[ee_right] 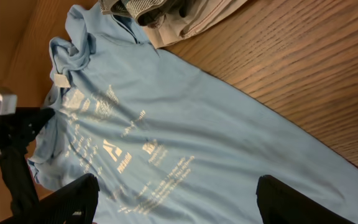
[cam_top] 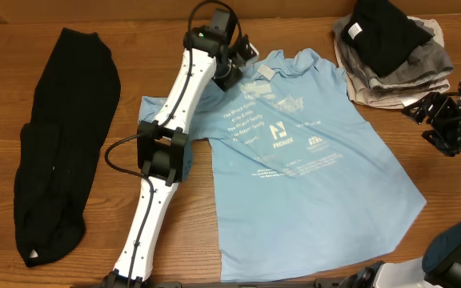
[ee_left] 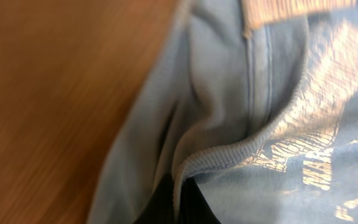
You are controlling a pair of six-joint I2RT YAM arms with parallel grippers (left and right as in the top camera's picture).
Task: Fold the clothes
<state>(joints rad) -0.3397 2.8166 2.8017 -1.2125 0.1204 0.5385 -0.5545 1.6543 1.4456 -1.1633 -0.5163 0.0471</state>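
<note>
Plainly, left hand (cam_top: 232,70) pinches the blue T-shirt (cam_top: 310,160), white print unreadable; right hand (ee_right: 178,182) spread wide.

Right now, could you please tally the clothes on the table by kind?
blue T-shirt, spread out: 1
black garment, lying alone: 1
stack of clothes, black piece on top, pieces within not countable: 1
Total: 3
</note>
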